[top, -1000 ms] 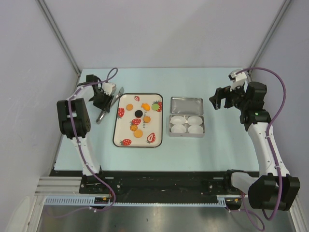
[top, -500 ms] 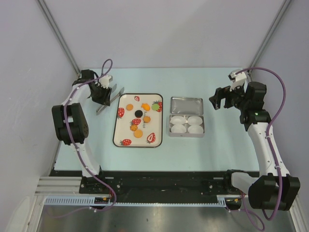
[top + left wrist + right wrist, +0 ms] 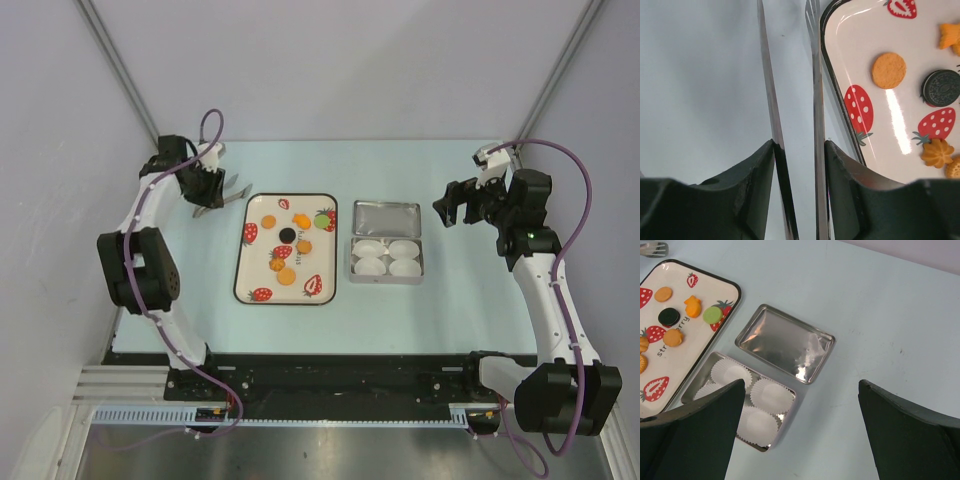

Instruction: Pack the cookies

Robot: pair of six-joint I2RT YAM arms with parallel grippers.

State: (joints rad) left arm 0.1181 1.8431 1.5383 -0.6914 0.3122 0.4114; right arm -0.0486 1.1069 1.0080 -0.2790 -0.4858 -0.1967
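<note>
The left end effector [image 3: 800, 146] is clenched on a pair of metal tongs [image 3: 816, 100]. The two arms of the tongs are held between the fingers [image 3: 747, 187] and project straight ahead, with a narrow gap left between them. Just right of the tong tips, the dark rim of a strawberry-printed tray [image 3: 832, 90] is seen; whether it is touched by the tongs cannot be told. The cookies [image 3: 889, 70] are found on that tray, ahead and to the right of this end effector. A round orange one lies nearest, and a black cookie [image 3: 941, 87] is placed just beyond it.

The right end effector [image 3: 800, 440] is spread wide, and nothing is held in it. Below it and to its left, an open tin [image 3: 695, 387] is set on the pale table [image 3: 880, 315]. White paper cups [image 3: 771, 396] are seated inside the tin, and its lid [image 3: 785, 345] is laid just beside it. The tray with the cookies is seen further left, well apart from this end effector.
</note>
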